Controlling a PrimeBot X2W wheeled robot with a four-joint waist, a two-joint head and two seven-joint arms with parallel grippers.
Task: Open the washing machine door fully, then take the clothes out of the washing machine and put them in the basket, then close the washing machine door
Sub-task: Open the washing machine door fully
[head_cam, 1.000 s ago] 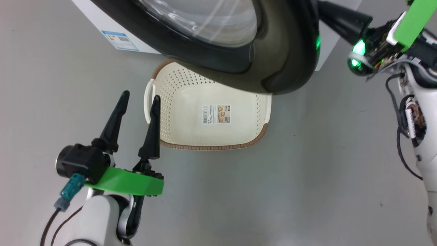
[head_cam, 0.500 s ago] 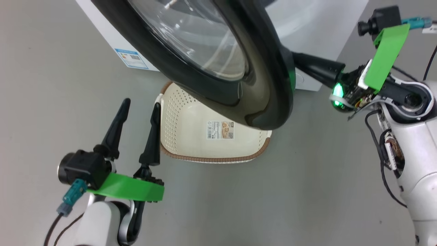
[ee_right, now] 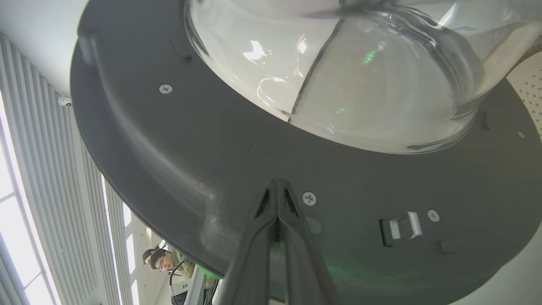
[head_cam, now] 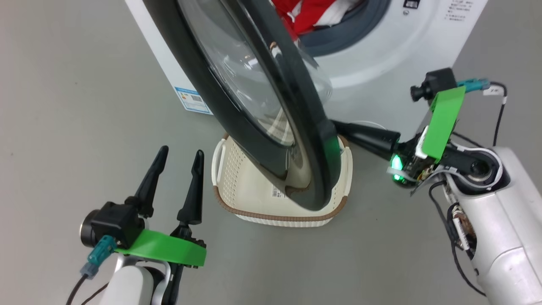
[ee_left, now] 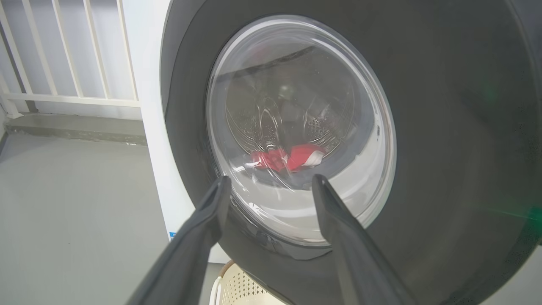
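Pressing its closed right end effector (ee_right: 277,184) against the washing machine door (head_cam: 237,84) to swing it wider, the robot is holding its left end effector (head_cam: 181,151) open, ready for the clothes (head_cam: 309,12) inside the washing machine (head_cam: 381,55).

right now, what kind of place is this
Likely a laundry spot indoors, maybe a test room: a white washer stands on a grey floor, red clothes lie inside it, and a basket sits in front.

Left tool (head_cam: 181,151) low at the left, fingers spread wide, pointing up; right tool (head_cam: 360,136) pressed shut, reaching leftward from its bent pale forearm (head_cam: 499,220)
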